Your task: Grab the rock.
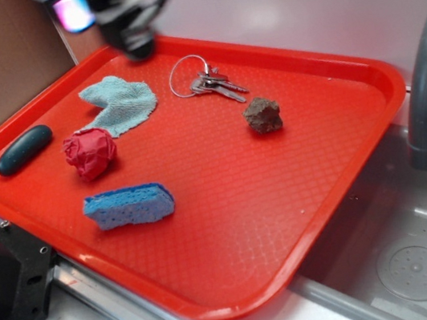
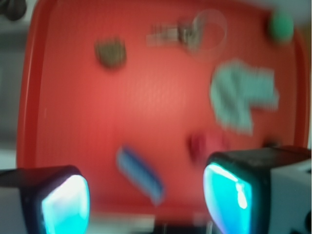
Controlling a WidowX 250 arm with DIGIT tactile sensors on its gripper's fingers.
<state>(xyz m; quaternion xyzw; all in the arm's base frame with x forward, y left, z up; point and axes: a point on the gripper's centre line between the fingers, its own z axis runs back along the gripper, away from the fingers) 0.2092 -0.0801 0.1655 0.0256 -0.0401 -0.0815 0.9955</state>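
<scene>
Rock sits alone on the red tray, right of centre, just below the keys and well apart from the sponge, red paper ball and cloth. Gripper hangs high over the tray's far edge, fingers spread wide, holding nothing.

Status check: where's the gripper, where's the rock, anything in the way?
Gripper open, empty, high over tray's far edge. Rock untouched, lying free on tray. Keys nearest, apart from it; nothing on top of it.
</scene>
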